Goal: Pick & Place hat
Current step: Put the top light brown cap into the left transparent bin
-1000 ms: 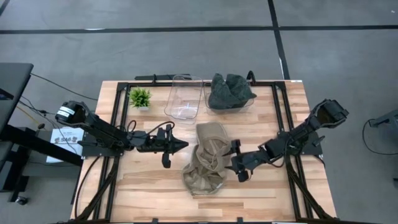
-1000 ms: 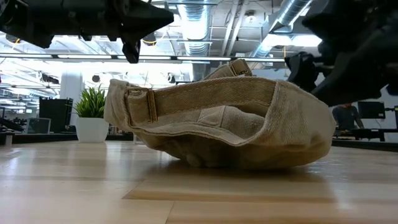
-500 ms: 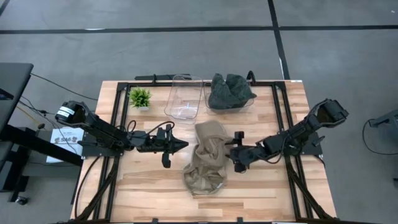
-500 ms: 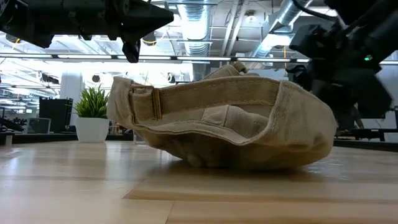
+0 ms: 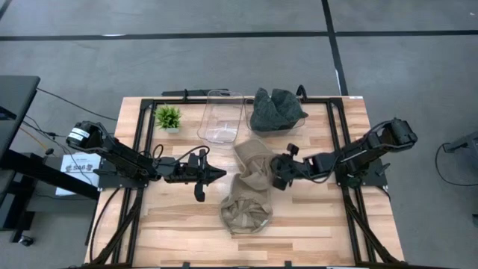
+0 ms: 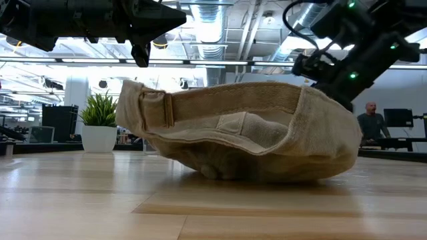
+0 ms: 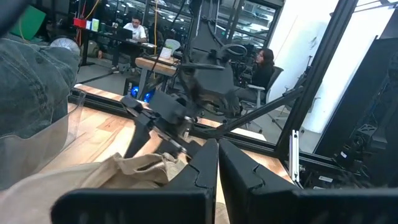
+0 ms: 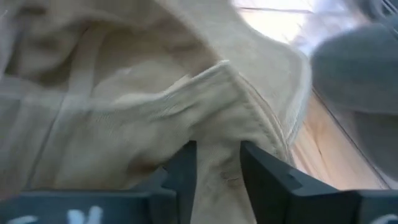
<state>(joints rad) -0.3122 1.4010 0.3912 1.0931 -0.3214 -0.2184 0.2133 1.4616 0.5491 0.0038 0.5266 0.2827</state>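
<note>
The tan hat (image 5: 248, 190) is lying upside down near the middle of the desk (image 5: 314, 232), its crown toward the 6 o'clock edge and its brim reaching up toward 12.

The right gripper (image 5: 278, 172) is coming in from 3 o'clock and pressing against the hat's brim side. In the right wrist view its fingers (image 8: 186, 165) are standing a narrow gap apart with a fold of tan cloth (image 8: 211, 118) lying between and just beyond them; whether the cloth is actually pinched cannot be told, so I am judging the grasp as only being formed.

The main risk is a shallow bite: the fabric is soft and folded, and a grip on one thin layer could be slipping free as the arm lifts. The hat could also be dragged across the desk instead of rising.

At 9 o'clock the left gripper (image 5: 211, 174) is hovering just beside the hat, fingers pressed together and holding nothing. A lift swinging that way could be brushing it.

Farther off, toward 12 o'clock, a clear bin (image 5: 221, 116) is standing empty beside a second bin holding a dark grey hat (image 5: 275, 109), with a small plant (image 5: 167, 117) at 10 o'clock. A loosely held hat could be snagging a bin rim or landing in the filled one.
</note>
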